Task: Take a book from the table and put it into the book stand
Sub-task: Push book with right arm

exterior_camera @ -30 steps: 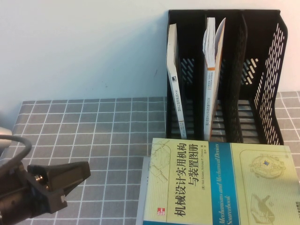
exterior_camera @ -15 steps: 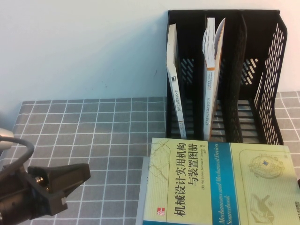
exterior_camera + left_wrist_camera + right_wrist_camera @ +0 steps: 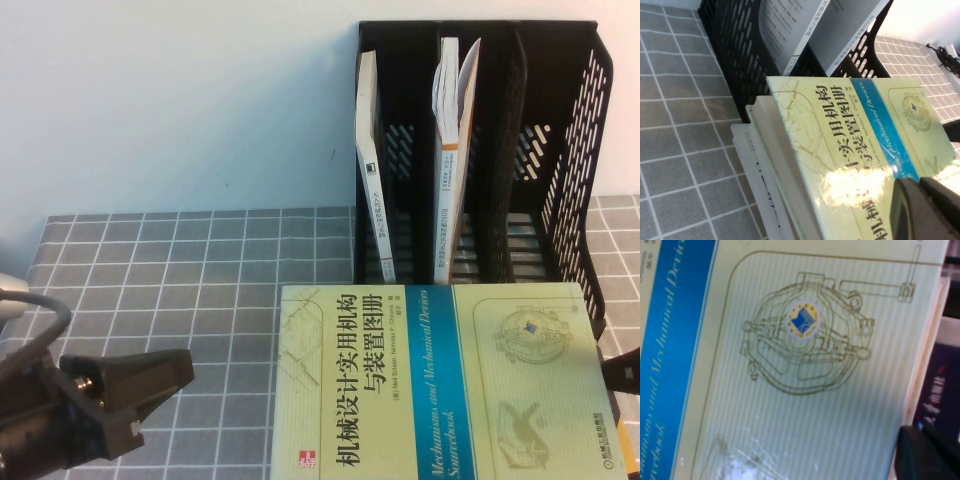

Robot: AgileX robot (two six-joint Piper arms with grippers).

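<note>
At 5 o'clock the book (image 3: 440,385) was pushed left by the right gripper (image 3: 622,372), not held; left gripper (image 3: 160,385), 7 o'clock, parked, jaws closed, empty. Book should be stood upright before the book stand (image 3: 575,170)'s free slot.

The book (image 3: 440,385), thick, pale yellow-green with a blue band and black Chinese title, lies cover-up, well to the right of the left tool (image 3: 130,385) and touching the right tool (image 3: 622,372) at its right edge. The black three-slot book stand (image 3: 480,160) rises upright just beyond it on the grey gridded bench (image 3: 180,270), far from the left tool.
</note>
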